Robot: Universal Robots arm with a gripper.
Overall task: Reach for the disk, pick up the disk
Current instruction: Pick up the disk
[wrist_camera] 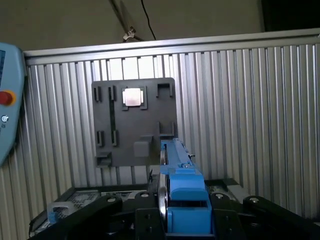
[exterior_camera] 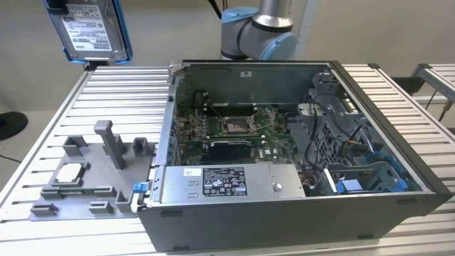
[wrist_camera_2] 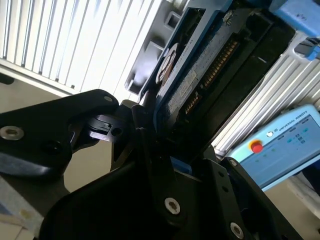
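Pick-up judged complete: gripper clenched on the disk (edge-on between the jaws), held well above the table; any further move calls for a secure hold

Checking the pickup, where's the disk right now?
The disk hangs at the exterior view's upper left, over a corner of the table, clamped in the gripper.

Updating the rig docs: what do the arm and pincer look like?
The arm is a silver-grey metal tube with rounded joints capped in light blue; a thin black cable hangs near it. In both wrist views the pincer is matt black, built of flat angular links fastened with small silver screw heads.
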